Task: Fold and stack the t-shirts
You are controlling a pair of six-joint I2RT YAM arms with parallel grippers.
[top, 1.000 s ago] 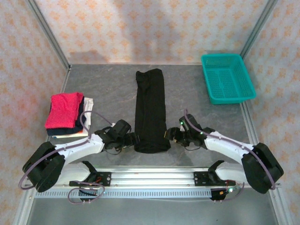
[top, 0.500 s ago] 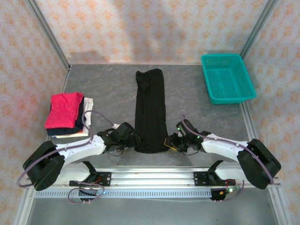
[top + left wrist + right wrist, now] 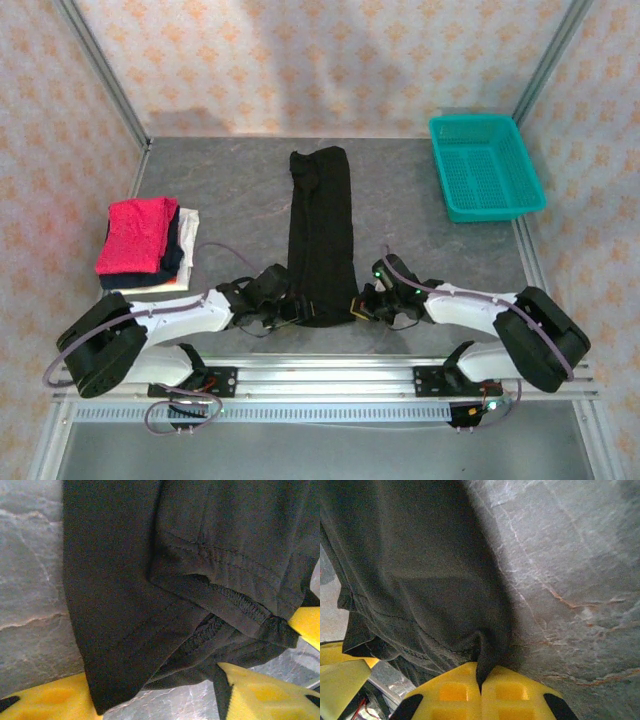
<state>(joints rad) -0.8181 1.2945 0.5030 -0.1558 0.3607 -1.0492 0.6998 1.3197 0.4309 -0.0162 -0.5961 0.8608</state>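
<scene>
Black t-shirt (image 3: 415, 565) pinched in right hand (image 3: 481, 676), overhead adds crimson-pink t-shirt (image 3: 136, 233)

Surface (image 3: 420, 200): grey, veined like marble with pale and rust-coloured streaks. Black tee (image 3: 321, 235), mid-surface: plain black, with hems stitched in the same black. Crimson tee (image 3: 137, 235), left edge: crimson-pink, lying on dark and white layers. Basket (image 3: 487, 167), far right corner: teal mesh. Walls (image 3: 300, 60): cream with a repeating peach floral motif. Left claw (image 3: 155, 697) and right claw (image 3: 481, 680): yellow pads.
</scene>
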